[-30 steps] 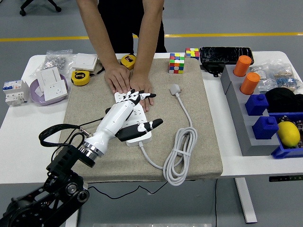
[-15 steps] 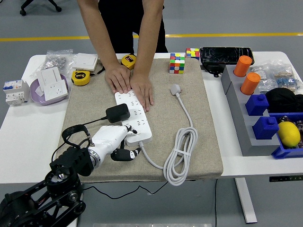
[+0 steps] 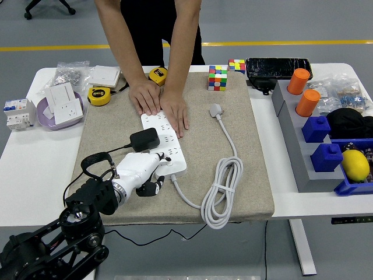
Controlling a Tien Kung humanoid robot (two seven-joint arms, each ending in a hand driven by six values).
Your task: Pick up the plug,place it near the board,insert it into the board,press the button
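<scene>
Black boxy adapter plug (image 3: 144, 139) now sits seated in the white multi-socket power board (image 3: 164, 143); insertion looks done, button press pending. Left hand (image 3: 145, 175), white with curled black fingertips, holds nothing, near the board's front end. A second ago it covered the board; since then it pulled back. Person's hands (image 3: 160, 102) brace the far end.

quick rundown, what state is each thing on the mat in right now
black plug: seated in the power strip
power strip: flat on the mat, far end pinned by a person's hands
left hand: fingers curled at the strip's near end, holding nothing
white cord: coiled, its plug loose on the mat
</scene>
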